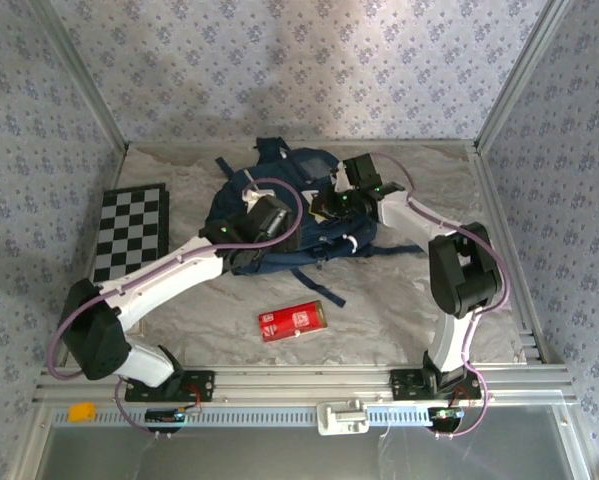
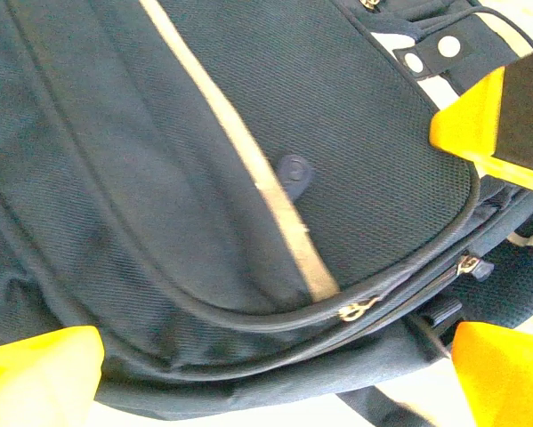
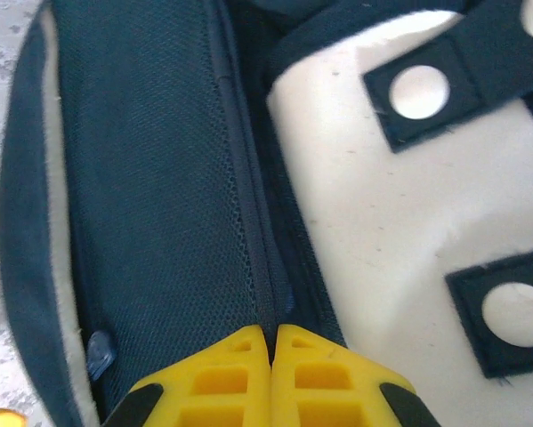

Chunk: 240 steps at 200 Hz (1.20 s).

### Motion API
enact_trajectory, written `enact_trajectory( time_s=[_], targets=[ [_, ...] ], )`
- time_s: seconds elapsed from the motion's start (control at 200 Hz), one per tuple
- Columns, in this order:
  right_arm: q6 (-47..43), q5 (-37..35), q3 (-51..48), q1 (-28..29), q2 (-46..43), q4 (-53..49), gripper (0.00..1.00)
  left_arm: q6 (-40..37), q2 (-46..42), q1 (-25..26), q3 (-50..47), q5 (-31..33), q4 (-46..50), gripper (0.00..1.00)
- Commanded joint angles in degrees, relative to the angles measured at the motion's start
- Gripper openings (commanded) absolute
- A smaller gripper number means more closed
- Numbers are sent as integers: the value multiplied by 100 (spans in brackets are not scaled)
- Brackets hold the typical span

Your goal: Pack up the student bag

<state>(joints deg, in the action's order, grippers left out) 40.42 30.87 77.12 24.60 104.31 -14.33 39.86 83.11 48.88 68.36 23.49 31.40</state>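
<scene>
I see the large navy blue fabric backpack lying mid-table, toward the far side. My left gripper is released wide over its front pocket. My right gripper is clenched at the zip seam; whether it pinches anything, I cannot tell.

The bag lies flat at the back middle of the bench. It is navy mesh fabric with white piping, white-grey patches bearing navy tabs with round holes, and metal zip pulls. Its dark straps trail toward the near edge.
</scene>
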Motion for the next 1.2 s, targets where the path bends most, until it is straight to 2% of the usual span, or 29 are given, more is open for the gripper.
enact_trajectory(
  time_s=[0.0, 0.055, 0.36, 0.55, 0.765, 0.855, 1.134, 1.194],
  targets=[
    [486, 231, -201, 190, -473, 414, 0, 30, 70, 214, 115, 515, 382, 100],
    [686, 211, -314, 242, -572, 614, 0, 202, 47, 264, 46, 696, 400, 100],
    [993, 12, -407, 322, -610, 849, 0, 1158, 448, 431, 206, 858, 642, 100],
    [1050, -3, -347, 348, -572, 926, 0, 1196, 611, 497, 275, 929, 551, 100],
    [1083, -23, -344, 350, -534, 957, 0, 1925, 1055, 494, 677, 1744, 992, 100],
    [1125, -34, -365, 312, -548, 1003, 0, 2015, 1123, 482, 654, 1881, 884, 100],
    [1231, -47, -274, 189, -532, 1108, 0, 2428, 1113, 398, 591, 2317, 1604, 100],
    [1205, -56, -240, 190, -494, 1084, 0, 2408, 961, 385, 461, 2318, 1580, 95]
  ],
)
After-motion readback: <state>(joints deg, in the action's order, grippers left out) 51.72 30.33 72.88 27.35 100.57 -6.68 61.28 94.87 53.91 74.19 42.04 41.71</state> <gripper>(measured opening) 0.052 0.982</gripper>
